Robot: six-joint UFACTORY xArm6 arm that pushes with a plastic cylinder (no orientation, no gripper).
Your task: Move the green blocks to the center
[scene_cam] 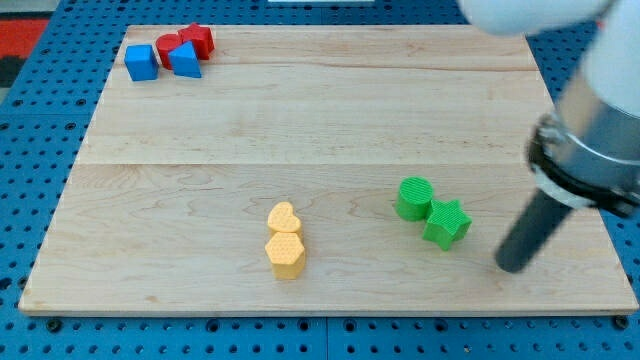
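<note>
Wooden worktop on blue pegboard — green pair sits right of centre.
No jaws here: my tip stands just right of the green star, which touches the green cylinder — placed, I judge, for a leftward push.

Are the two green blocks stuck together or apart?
Together: the green cylinder block and green star block touch, with no board showing between them. My tip sits apart, toward the view's right.

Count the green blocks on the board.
2: a green cylinder and a green star, touching, at the view's lower right. My tip sits just right of the star. None looks hidden.
</note>
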